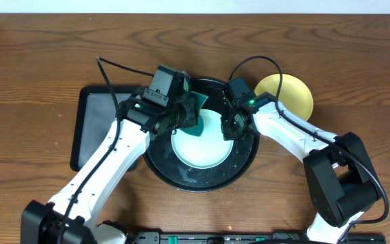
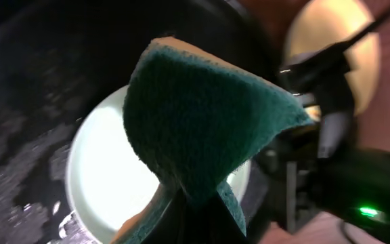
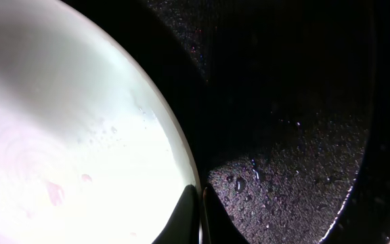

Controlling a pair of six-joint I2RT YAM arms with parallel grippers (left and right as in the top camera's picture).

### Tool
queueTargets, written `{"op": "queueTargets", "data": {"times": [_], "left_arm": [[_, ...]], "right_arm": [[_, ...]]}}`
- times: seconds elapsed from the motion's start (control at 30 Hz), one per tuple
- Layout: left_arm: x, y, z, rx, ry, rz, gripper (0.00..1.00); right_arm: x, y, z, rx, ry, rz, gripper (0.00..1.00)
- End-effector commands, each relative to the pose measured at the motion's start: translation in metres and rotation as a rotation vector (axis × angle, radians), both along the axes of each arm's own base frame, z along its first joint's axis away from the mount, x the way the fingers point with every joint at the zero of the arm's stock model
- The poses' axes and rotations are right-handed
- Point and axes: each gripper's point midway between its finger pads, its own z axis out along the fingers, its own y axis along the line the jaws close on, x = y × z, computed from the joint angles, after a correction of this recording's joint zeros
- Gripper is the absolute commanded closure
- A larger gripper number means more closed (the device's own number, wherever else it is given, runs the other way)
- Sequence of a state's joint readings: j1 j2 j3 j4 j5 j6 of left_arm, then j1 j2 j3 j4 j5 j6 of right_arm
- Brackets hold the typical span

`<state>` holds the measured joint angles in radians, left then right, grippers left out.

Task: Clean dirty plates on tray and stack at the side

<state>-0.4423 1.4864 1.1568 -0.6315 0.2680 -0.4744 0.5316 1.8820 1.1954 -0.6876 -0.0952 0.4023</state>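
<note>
One pale aqua plate [image 1: 202, 150] lies in the round black tray [image 1: 239, 169]. My left gripper [image 1: 183, 116] is shut on a green sponge [image 1: 196, 116], which hangs over the plate's far left part; in the left wrist view the sponge [image 2: 202, 115] covers much of the plate [image 2: 103, 183]. My right gripper [image 1: 230, 127] is shut on the plate's right rim. The right wrist view shows its fingertips [image 3: 193, 215] pinching the wet rim, with pink smears [image 3: 53, 193] on the plate [image 3: 66, 122]. A pale yellow plate [image 1: 290, 95] sits on the table right of the tray.
A black rectangular tray [image 1: 97, 125] lies left of the round one, under my left arm. The round tray's floor [image 3: 290, 156] is wet with droplets. The wooden table [image 1: 39, 54] stretches around everything, with a rail [image 1: 249, 237] at the front edge.
</note>
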Motion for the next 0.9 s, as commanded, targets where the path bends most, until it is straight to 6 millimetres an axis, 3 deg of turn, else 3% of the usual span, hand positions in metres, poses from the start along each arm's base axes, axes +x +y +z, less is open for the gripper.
{"op": "queueTargets", "data": {"times": [0.0,0.17,0.37,0.73,0.87], "left_arm": [[-0.001,0.010,-0.024,0.073,0.038,0.027,0.92],[-0.006,0.019,-0.056,0.140,0.112,0.037,0.92],[0.001,0.027,-0.082,0.215,0.137,0.060,0.93],[-0.007,0.024,-0.131,0.247,0.261,0.039,0.92],[-0.018,0.010,-0.145,0.180,0.340,0.003,0.92]], "right_arm": [[-0.002,0.003,0.005,0.013,-0.009,0.007,0.99],[-0.002,0.003,0.005,0.013,-0.009,0.007,0.99],[-0.001,0.003,0.005,0.011,-0.013,0.023,0.99],[0.000,0.003,0.005,0.013,-0.017,0.024,0.99],[0.000,0.004,0.005,0.015,-0.021,0.025,0.99]]}}
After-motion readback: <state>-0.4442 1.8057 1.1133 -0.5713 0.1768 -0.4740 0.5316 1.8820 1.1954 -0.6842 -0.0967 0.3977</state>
